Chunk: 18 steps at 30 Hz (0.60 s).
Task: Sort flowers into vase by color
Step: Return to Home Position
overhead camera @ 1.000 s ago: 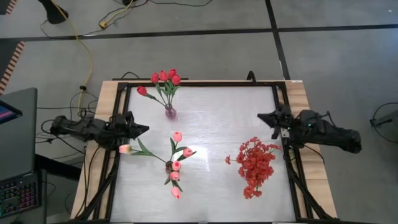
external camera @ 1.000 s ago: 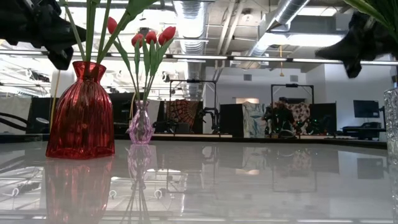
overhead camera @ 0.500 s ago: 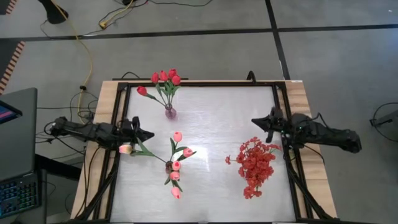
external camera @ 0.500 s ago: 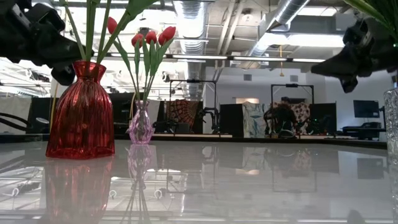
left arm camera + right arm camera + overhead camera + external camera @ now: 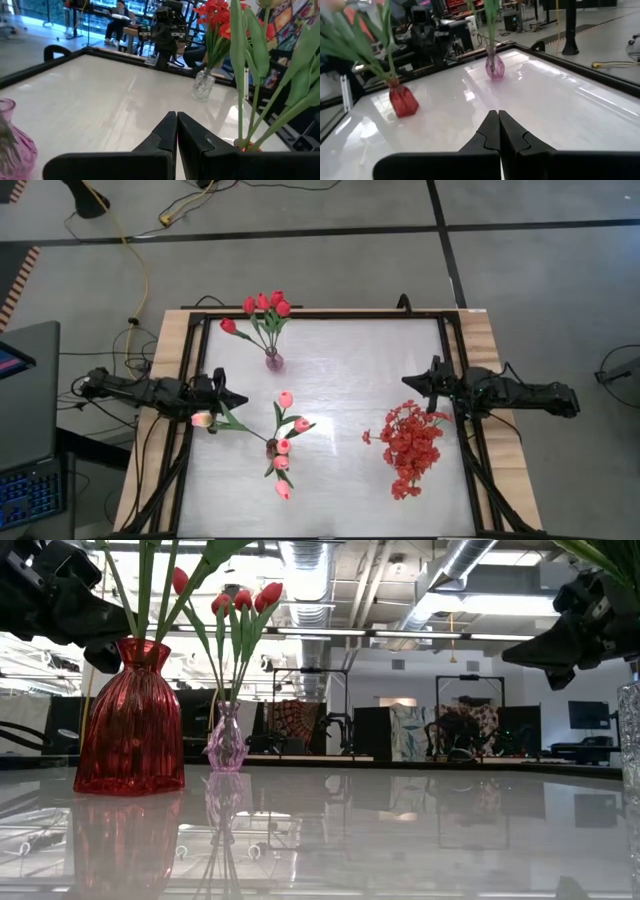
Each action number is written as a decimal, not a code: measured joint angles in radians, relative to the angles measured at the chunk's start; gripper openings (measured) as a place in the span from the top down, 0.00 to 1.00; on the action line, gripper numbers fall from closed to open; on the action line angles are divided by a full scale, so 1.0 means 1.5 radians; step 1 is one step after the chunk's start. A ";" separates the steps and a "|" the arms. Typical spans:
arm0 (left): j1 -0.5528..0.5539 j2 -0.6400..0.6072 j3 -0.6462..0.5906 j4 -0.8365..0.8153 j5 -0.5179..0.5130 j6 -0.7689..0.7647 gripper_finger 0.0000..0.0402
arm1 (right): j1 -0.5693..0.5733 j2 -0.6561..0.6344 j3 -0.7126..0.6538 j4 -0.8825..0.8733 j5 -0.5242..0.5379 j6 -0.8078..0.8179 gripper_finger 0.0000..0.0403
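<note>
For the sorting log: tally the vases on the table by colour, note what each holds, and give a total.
Red vase, holding pink tulips: 1
Pinkish-purple vase, holding red tulips: 1
Clear vase, holding red blossom sprays: 1
Total: 3 vases

red tulips, pink tulips, red sprays upright

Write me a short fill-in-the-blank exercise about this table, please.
The pink tulips stand in the ___ vase.
The clustered red blossoms stand on the table's ___ side.
The left end effector and right end effector are both ___.
Missing: red; right; shut.
</note>
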 joint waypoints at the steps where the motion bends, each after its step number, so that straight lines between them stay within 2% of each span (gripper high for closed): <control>1: 0.000 0.000 0.000 0.000 -0.002 0.008 1.00 | 0.004 0.000 0.000 -0.003 0.001 -0.006 0.96; 6: 0.000 0.000 0.000 0.000 -0.011 0.030 1.00 | 0.022 0.000 0.001 -0.009 -0.005 -0.018 0.95; 13: 0.000 0.000 0.000 0.000 -0.037 0.015 1.00 | 0.028 0.001 0.001 -0.012 -0.007 -0.078 0.85; 18: 0.000 0.000 0.000 0.000 -0.038 0.014 1.00 | 0.028 0.001 0.001 -0.012 -0.007 -0.078 0.83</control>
